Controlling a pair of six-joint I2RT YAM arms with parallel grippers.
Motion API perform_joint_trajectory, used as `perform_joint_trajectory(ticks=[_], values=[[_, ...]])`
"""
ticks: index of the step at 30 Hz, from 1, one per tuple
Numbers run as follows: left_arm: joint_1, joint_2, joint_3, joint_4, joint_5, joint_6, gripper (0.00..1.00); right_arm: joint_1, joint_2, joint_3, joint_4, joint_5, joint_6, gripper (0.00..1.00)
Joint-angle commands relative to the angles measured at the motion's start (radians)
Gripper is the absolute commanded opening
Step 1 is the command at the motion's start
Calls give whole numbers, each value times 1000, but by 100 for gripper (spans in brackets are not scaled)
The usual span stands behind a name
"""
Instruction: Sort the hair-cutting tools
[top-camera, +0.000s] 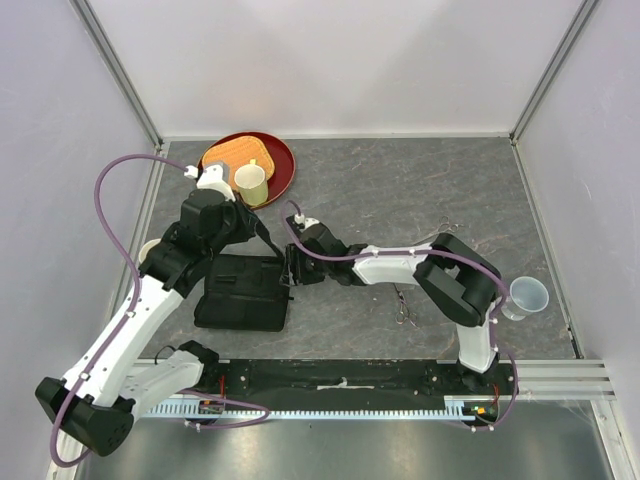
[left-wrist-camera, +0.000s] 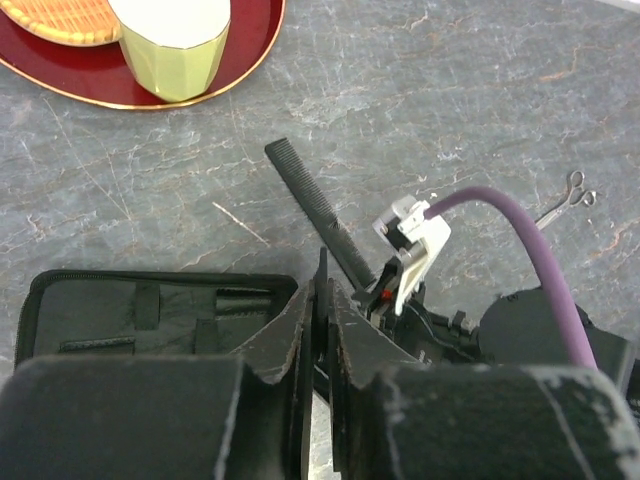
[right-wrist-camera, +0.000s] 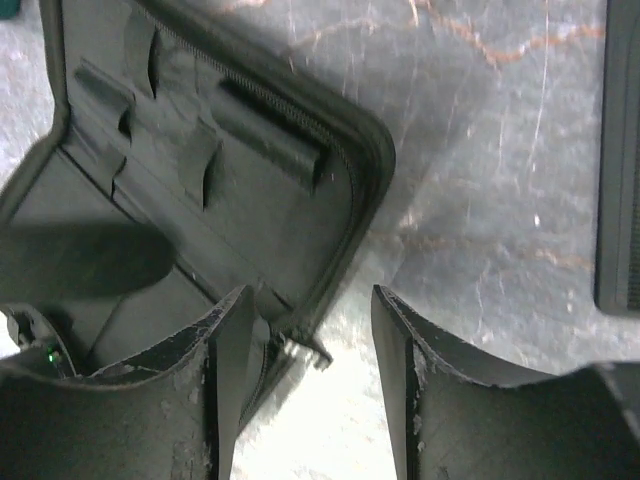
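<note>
- The black zip case (top-camera: 238, 298) lies open at lower centre-left of the top view, and the right wrist view shows its elastic loops.
- The right gripper (right-wrist-camera: 312, 300) is spread wide. Its two fingers sit either side of the case's near corner, where a small metal zip pull shows between them, and they hold nothing.
- The left gripper (left-wrist-camera: 322, 290) is clenched, its fingers high above the tabletop.
- One pair of silver scissors (top-camera: 404, 306) lies on the grey tabletop right of centre, just beside the right arm's elbow and well apart from the case.
- The straight black comb (left-wrist-camera: 318, 215) lies diagonally in the middle of the left wrist view, beyond the case and running under the right arm's wrist.
- A clear plastic cup (top-camera: 528, 296) sits at the right edge.
- A red tray (top-camera: 285, 170) at upper left carries a pale cup (top-camera: 250, 183).
</note>
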Motion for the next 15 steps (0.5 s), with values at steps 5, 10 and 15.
perform_joint_trajectory(ticks=[5, 10, 15], values=[[43, -8, 15, -7, 80, 75, 15, 1, 138, 151, 8, 54, 2, 42], [63, -5, 13, -7, 98, 84, 2, 0, 124, 152, -47, 104, -15, 11], [69, -3, 6, 0, 103, 93, 2, -3, 80, 120, -76, 158, -38, 4]])
